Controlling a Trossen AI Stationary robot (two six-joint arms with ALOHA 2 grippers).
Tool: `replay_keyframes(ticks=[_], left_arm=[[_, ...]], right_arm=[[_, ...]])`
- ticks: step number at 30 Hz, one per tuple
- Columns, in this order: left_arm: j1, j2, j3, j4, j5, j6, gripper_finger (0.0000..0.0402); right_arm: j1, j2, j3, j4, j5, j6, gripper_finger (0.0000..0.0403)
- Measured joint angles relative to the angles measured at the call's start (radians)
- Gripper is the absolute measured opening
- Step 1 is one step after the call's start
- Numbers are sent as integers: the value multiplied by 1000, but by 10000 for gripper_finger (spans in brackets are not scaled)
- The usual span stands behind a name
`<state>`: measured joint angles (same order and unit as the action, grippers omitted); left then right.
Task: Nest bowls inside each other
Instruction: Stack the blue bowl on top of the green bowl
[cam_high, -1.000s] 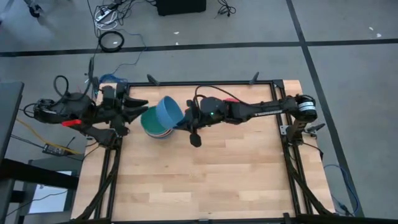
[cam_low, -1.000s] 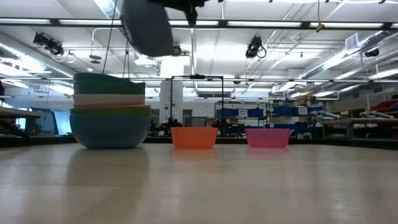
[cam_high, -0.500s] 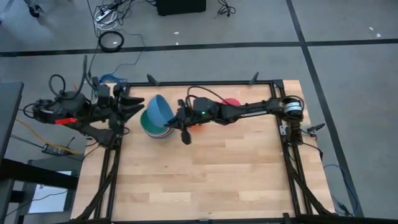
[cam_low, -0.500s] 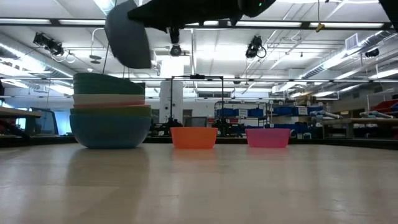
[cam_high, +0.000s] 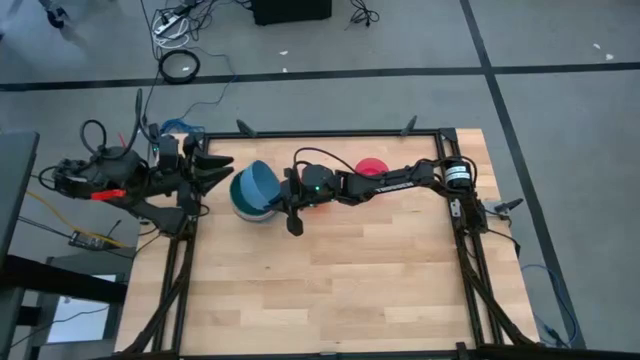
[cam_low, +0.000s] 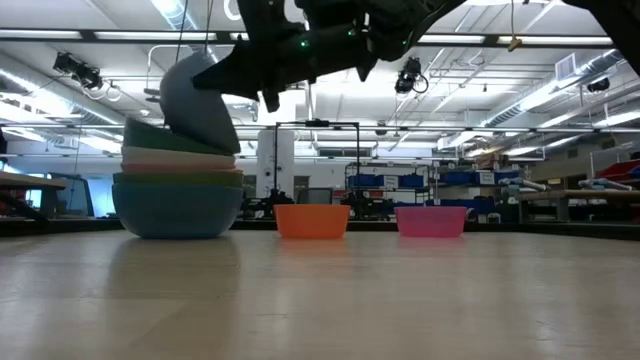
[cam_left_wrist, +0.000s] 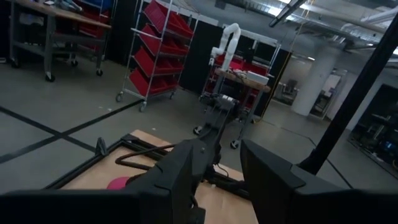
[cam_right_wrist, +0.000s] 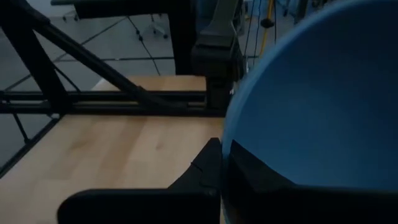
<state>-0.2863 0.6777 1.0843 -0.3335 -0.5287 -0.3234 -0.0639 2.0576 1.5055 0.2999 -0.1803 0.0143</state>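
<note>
At the worktop's (cam_high: 320, 290) left edge my left tool (cam_high: 215, 172) waits with its fingers spread, holding nothing. Just beside it stands the stack of bowls (cam_low: 178, 190), and on its top the blue bowl (cam_high: 254, 186) sits tilted, its rim pinched in my right tool (cam_high: 283, 192), which is clenched on it. Farther right on the worktop, well apart from the stack, stand the orange bowl (cam_low: 312, 221) and the magenta bowl (cam_low: 431, 221).

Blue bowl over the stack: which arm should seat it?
Right. Its claw is shut on the blue bowl, tilted on the stack; the left claw waits open at the table's edge.
</note>
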Motion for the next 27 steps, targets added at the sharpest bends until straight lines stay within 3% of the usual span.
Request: replay_keyframes(ticks=[14, 22, 27], left_arm=[[0, 0, 0, -15, -9, -2, 145], [0, 0, 0, -53, -22, -23, 145], [0, 0, 0, -52, -23, -24, 145]], right_arm=[[-2, 5, 1, -12, 4, 63, 138], [6, -2, 1, -34, 20, 53, 139], [23, -6, 2, 99, 28, 53, 131]])
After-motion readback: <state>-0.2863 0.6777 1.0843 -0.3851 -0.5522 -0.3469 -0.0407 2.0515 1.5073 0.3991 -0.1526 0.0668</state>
